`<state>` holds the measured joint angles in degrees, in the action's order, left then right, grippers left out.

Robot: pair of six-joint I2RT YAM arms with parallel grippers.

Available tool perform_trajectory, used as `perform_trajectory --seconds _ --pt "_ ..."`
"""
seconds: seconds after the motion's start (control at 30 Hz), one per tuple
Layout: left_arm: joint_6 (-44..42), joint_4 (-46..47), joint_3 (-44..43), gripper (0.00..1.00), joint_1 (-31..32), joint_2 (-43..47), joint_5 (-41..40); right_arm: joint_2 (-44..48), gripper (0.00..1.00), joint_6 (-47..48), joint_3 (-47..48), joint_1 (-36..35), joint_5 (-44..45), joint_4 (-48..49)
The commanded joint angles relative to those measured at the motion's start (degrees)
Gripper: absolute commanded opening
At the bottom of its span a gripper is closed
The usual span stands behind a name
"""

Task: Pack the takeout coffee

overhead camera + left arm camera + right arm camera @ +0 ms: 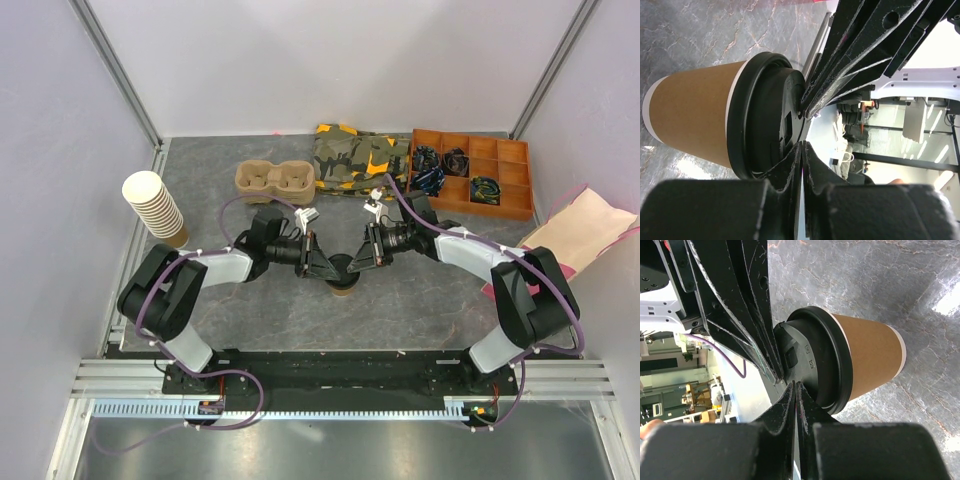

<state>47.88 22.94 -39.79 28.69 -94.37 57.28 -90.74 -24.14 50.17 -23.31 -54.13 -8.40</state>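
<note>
At table (430, 310) centre, coffee (343, 290) stands upright, lid (770, 120) up, directly under both tools. Left gripper (802, 146) and right gripper (796, 385) both pinched narrow, tips on lid, gripping nothing you can see. Carrier (275, 180) lies beyond, leftward; your left gripper nearer.

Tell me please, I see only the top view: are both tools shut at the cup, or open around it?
Observer: In the left wrist view, the left tool is shut, with its tip against the lid.
Operator: And the right one?
Observer: In the right wrist view, the right tool is shut too, with its tip against the lid's top face.
Operator: Is the lid seated?
Observer: On the sides shown, its rim sits flush on the cup; I see no gap.
</note>
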Motion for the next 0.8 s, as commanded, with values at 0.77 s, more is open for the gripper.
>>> perform_trajectory --seconds 0.77 --pt "1.2 -1.5 -6.5 0.11 -1.6 -6.6 -6.6 -3.1 0.06 5.3 0.5 0.0 9.6 -4.3"
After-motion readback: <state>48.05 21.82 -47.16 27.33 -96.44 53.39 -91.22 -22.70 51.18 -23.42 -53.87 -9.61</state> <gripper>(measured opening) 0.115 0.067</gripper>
